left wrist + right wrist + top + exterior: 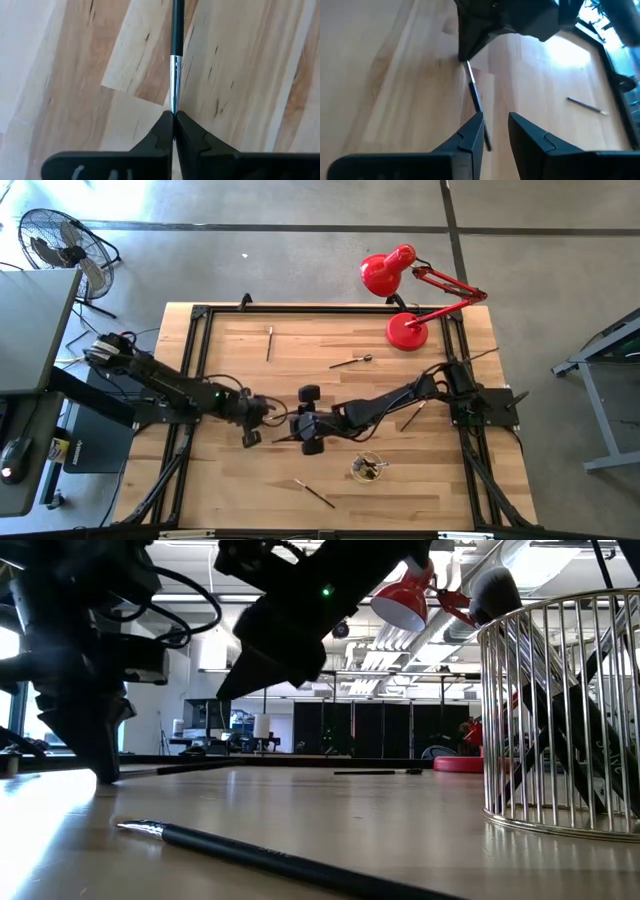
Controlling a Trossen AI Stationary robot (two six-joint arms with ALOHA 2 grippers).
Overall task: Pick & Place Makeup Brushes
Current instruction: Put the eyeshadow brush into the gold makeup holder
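My left gripper (pixel 266 413) stands mid-table, pointing down, shut on a thin brush (pixel 175 60) with a dark handle and a silvery ferrule. My right gripper (pixel 495 127) is open just to the table's right of it. It faces the left gripper, and the brush's handle (pixel 479 105) runs toward its fingers and passes close beside one; I cannot tell if they touch. Other brushes lie flat on the wood at the far left (pixel 269 343), far centre (pixel 352 361), beside the right arm (pixel 412 415) and near the front (pixel 315 493). My left gripper pinches the brush between its two fingertips at the ferrule's end (pixel 173 107). It comes from above, pointing down. The handle (pixel 176 25) runs straight away from the fingers, low over the wood. Whether it rests on the table, I cannot tell.
A round wire basket (pixel 368 468) holding several brushes stands near the table's front, right of centre. A red desk lamp (pixel 408 330) sits at the far right corner. The black frame rail (pixel 300 308) rims the table. Bare wood lies at the near left.
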